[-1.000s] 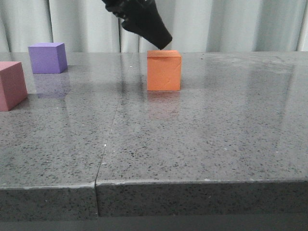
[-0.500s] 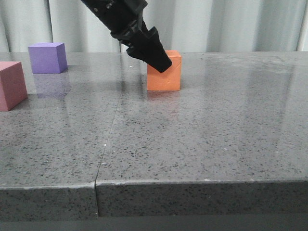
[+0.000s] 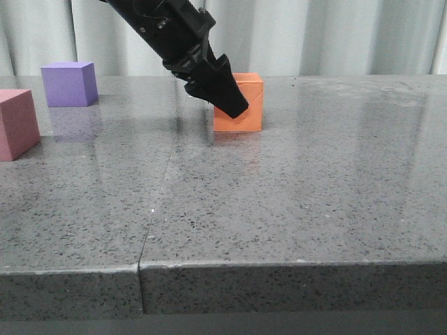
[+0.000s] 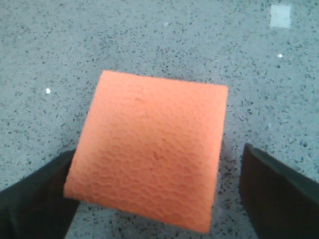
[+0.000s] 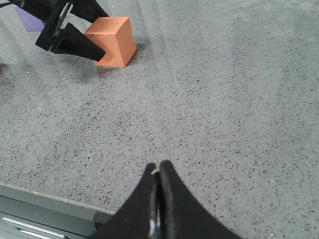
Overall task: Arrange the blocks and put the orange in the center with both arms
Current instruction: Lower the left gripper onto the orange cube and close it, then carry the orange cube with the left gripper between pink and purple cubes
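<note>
My left gripper [image 3: 234,108] is down over the orange cube [image 3: 246,105], jaws spread wide w/ a finger on each side of it; in the left wrist view the cube [image 4: 149,154] sits between my fingers [image 4: 279,196], one dark tip right at its edge, the other w/ a clear gap, so nothing pinched yet. Cube rests flat on the grey speckled table [image 3: 293,202], roughly mid-table, toward the far side in the front view. Purple cube [image 3: 68,84] is far back on the left; pink cube [image 3: 17,124] is nearer, at the left edge, partly cut off; both well apart from the orange one. My right gripper [image 5: 158,199] hangs over bare tabletop near the front edge, jaws pressed together, holding nothing. From the right wrist cam the orange cube [image 5: 117,42] and left gripper [image 5: 75,42] are well away from it.
</note>
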Controlling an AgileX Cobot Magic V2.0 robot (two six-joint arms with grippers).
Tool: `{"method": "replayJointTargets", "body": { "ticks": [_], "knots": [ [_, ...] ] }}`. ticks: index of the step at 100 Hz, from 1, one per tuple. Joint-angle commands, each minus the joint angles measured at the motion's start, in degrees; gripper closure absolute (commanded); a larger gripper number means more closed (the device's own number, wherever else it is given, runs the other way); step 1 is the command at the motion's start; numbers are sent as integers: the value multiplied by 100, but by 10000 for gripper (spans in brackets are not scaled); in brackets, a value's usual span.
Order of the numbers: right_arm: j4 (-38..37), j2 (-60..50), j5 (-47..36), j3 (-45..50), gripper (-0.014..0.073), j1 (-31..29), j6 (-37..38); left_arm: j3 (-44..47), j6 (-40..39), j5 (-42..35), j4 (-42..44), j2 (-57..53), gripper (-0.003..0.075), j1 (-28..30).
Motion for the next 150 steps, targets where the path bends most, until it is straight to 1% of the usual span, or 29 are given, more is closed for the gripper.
{"method": "replayJointTargets", "body": {
  "ticks": [1,4,5,10,17,25,47,63,82,92,102,111,121,132,141,150],
  "knots": [
    [-96,48,-402,-135,662,-17,-40,-189,-13,-107,-293,-325,211,-47],
    [-96,48,-402,-135,662,-17,-40,-189,-13,-118,-293,-325,250,-47],
    [-96,48,-402,-135,662,-17,-40,-189,-13,-118,-293,-325,250,-47],
    [-96,48,-402,-135,662,-17,-40,-189,-13,-118,-293,-325,309,-47],
    [-96,48,-402,-135,662,-17,-40,-189,-13,-118,-293,-325,373,-47],
    [-96,48,-402,-135,662,-17,-40,-189,-13,-129,-293,-325,418,-47],
    [-96,48,-402,-135,662,-17,-40,-216,-26,-262,-293,-356,423,-47],
    [-96,48,-402,-135,662,-17,-40,-395,-529,-343,-293,-516,423,-47],
    [-96,48,-402,-135,662,-17,-40,-456,-881,-805,-163,-901,423,-35],
    [-96,48,-402,-135,662,-17,-40,-456,-1476,-1096,308,-1122,421,-35],
    [-96,48,-402,-135,662,-17,-40,-456,-2365,-1195,956,-1363,421,18],
    [-96,48,-402,-135,662,-17,-40,-456,-3192,-1181,1387,-1544,421,182],
    [-96,48,-402,-135,662,-17,-40,-456,-3923,-1076,1607,-1723,421,438],
    [-96,48,-402,-135,662,-17,-40,-432,-4769,-978,1619,-1891,421,817],
    [-96,48,-402,-135,662,-17,-40,-430,-5209,-764,1668,-1972,421,1136],
    [-96,48,-402,-135,662,-17,-40,-430,-5650,-412,1976,-2002,421,1407]
  ]
}}
